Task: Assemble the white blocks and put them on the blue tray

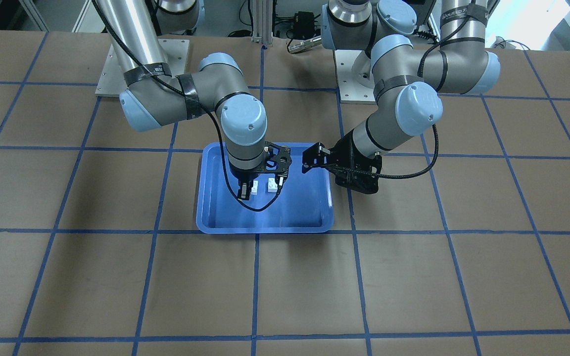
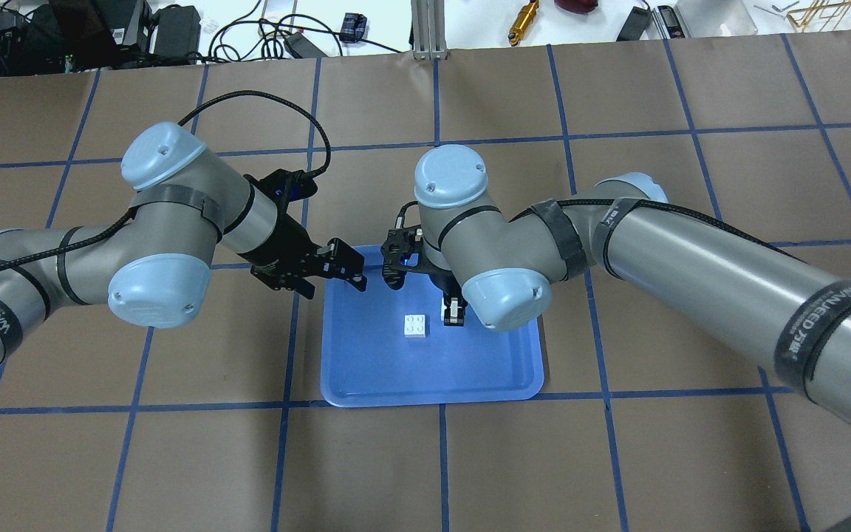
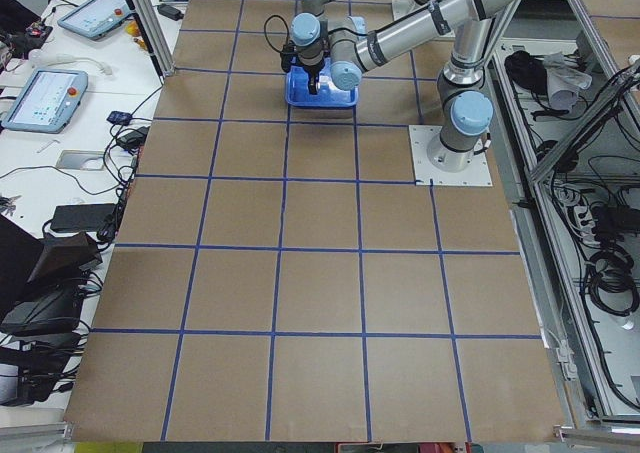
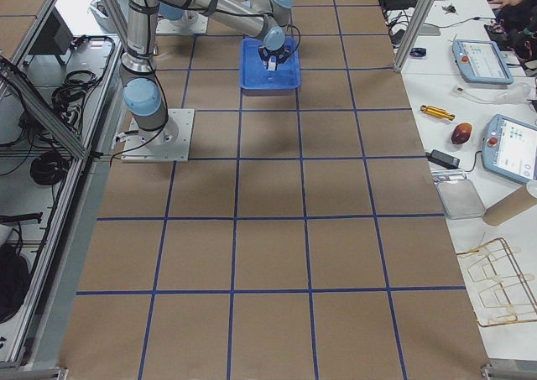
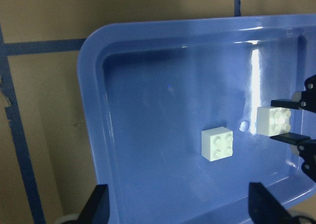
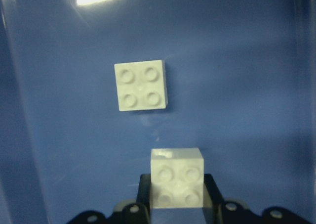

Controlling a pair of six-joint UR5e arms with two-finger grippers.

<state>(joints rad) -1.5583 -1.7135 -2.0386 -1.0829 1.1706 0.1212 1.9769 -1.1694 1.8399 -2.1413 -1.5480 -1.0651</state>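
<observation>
The blue tray (image 2: 499, 369) lies at the table's middle. One white block (image 2: 417, 326) sits loose on its floor, studs up; it also shows in the front view (image 1: 270, 187), the left wrist view (image 5: 217, 144) and the right wrist view (image 6: 141, 85). My right gripper (image 2: 455, 310) hangs low over the tray, just right of that block, shut on the second white block (image 6: 177, 177), which also shows in the left wrist view (image 5: 274, 121). The two blocks are apart. My left gripper (image 2: 348, 270) is open and empty, above the tray's far left corner.
The table is brown paper with blue tape grid lines (image 2: 440, 458). Both arms' grippers hang over the tray area. Cables and tools (image 2: 521, 18) lie beyond the table's far edge. The tray's rim (image 5: 94, 110) lies below my left gripper.
</observation>
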